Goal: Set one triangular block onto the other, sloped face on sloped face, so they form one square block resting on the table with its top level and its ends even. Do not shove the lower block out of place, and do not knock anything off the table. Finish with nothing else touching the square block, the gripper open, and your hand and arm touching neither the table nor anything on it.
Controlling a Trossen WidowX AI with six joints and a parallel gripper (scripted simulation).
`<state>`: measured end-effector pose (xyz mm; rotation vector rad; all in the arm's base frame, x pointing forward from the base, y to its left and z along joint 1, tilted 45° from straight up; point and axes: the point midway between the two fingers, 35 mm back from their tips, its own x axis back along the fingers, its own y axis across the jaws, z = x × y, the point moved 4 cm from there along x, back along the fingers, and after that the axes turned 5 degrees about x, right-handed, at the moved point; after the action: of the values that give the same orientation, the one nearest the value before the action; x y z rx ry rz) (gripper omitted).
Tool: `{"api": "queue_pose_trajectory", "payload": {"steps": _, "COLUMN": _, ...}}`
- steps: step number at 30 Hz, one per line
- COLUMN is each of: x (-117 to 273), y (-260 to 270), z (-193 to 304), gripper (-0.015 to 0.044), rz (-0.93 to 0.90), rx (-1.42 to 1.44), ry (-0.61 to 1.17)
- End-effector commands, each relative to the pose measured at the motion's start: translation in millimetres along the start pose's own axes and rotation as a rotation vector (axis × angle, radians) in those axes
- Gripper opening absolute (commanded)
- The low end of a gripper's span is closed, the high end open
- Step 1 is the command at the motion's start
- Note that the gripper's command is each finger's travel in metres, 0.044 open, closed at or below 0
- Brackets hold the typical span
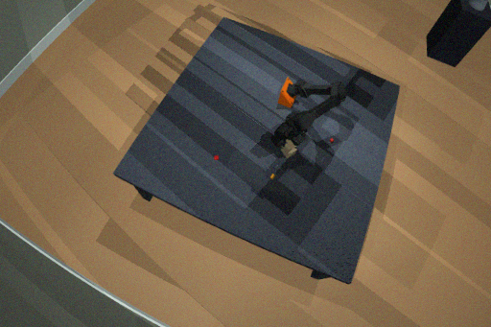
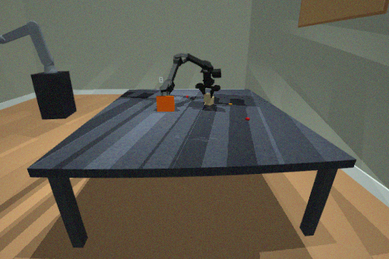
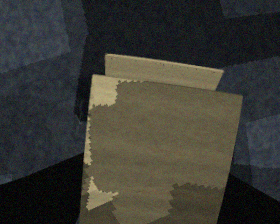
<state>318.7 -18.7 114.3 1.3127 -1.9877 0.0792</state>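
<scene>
My gripper (image 1: 288,140) (image 2: 209,93) is shut on a tan triangular block (image 3: 160,145), which fills the lower middle of the wrist view and points downward. The other tan triangular block (image 3: 162,72) (image 2: 210,102) is on the table directly below it; its pale far edge shows beyond the held block in the wrist view. In the top and exterior views the two blocks look nearly merged, with the held one over the other. Whether their sloped faces touch, and whether their ends are even, is hidden or too small to tell.
An orange box (image 1: 287,97) (image 2: 166,103) stands on the dark table (image 1: 192,126) (image 2: 190,153) by the arm's base. A small yellow piece (image 1: 272,176) (image 2: 230,104) lies near the blocks. Two small red pieces (image 1: 216,157) (image 1: 332,140) (image 2: 248,118) (image 2: 187,96) lie farther out.
</scene>
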Motion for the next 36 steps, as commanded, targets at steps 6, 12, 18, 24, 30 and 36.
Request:
{"api": "queue_pose_trajectory", "payload": {"steps": 6, "x": -5, "y": 0, "z": -2, "gripper": 0.0, "rz": 0.0, "rx": -0.002, "ry": -0.005}}
{"api": "queue_pose_trajectory", "payload": {"steps": 12, "x": -9, "y": 0, "z": -2, "gripper": 0.0, "rz": 0.0, "rx": -0.002, "ry": -0.005}}
{"api": "queue_pose_trajectory", "payload": {"steps": 18, "x": -13, "y": 0, "z": -3, "gripper": 0.0, "rz": 0.0, "rx": -0.002, "ry": -0.005}}
{"api": "queue_pose_trajectory", "payload": {"steps": 24, "x": -17, "y": 0, "z": -4, "gripper": 0.0, "rz": -0.001, "rx": -0.001, "ry": -0.006}}
{"api": "queue_pose_trajectory", "payload": {"steps": 30, "x": -20, "y": 0, "z": -5, "gripper": 0.0, "rz": -0.001, "rx": -0.001, "ry": -0.006}}
{"api": "queue_pose_trajectory", "payload": {"steps": 36, "x": -22, "y": 0, "z": -5, "gripper": 0.0, "rz": -0.001, "rx": -0.001, "ry": -0.006}}
